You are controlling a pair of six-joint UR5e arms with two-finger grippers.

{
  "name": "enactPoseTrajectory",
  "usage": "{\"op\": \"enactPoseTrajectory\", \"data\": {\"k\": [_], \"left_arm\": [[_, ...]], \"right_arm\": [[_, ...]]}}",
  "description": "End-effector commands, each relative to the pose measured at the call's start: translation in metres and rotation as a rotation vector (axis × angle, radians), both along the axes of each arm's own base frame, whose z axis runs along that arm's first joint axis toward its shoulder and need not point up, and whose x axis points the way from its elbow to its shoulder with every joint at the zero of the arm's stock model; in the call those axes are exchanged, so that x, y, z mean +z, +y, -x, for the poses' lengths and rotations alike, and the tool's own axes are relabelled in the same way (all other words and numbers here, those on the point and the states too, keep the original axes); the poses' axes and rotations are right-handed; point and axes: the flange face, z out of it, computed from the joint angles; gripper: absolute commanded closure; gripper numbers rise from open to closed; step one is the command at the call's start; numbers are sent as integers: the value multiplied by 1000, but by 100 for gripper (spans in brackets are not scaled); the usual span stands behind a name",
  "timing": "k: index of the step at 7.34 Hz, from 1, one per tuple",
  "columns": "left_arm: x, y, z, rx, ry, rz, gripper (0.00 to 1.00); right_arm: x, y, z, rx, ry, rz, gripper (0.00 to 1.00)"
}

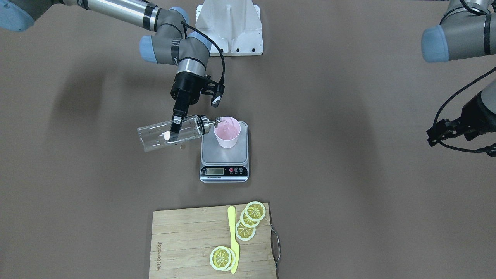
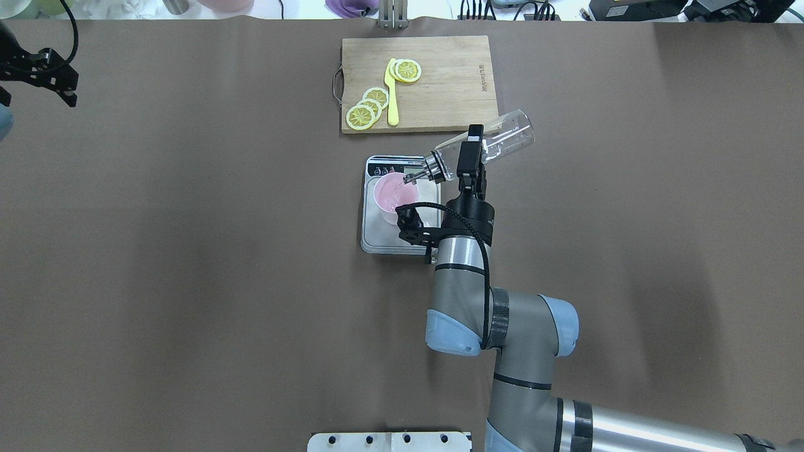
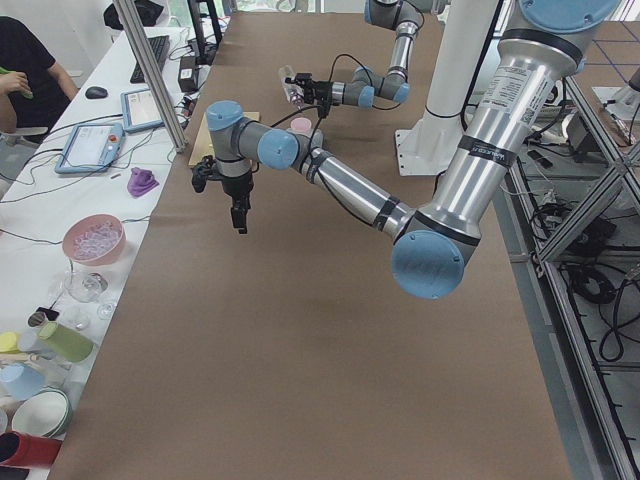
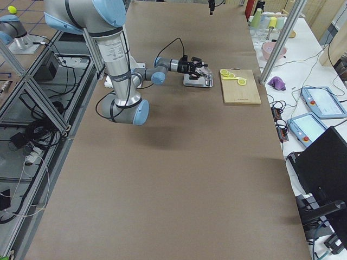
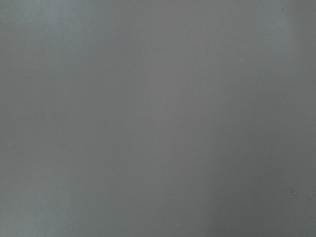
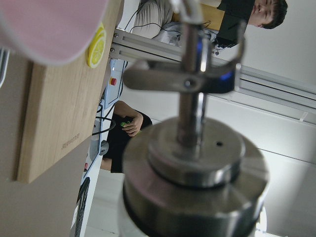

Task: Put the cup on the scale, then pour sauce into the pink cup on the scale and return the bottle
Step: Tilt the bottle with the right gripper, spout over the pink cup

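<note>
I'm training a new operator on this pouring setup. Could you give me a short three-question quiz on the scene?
1. True or false: the cup stands on the scale.
2. Which tool grips the bottle: A left, B right?
3. Fill in: the lemon slices lie on the ____.

Key: 1 true. 2 B, the right tool. 3 board.

cutting board (image 1: 182,240): engraved brand mark, too small to read | scale (image 1: 217,157): front-strip print and display unreadable
</note>
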Motion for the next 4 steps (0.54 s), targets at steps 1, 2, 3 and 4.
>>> {"op": "enactPoseTrajectory", "data": {"k": [1, 2, 3, 4], "left_arm": [[-2, -1, 7, -11, 2, -3, 1], [-2, -1, 7, -11, 2, -3, 1], [-2, -1, 7, -11, 1, -4, 1], [-1, -2, 7, -11, 0, -2, 1]], "right_arm": [[-7, -1, -4, -55, -214, 12, 100], [-6, -2, -4, -54, -242, 11, 100], [-5, -3, -4, -48, -304, 10, 100], [-4, -6, -4, -64, -345, 30, 100]]}}
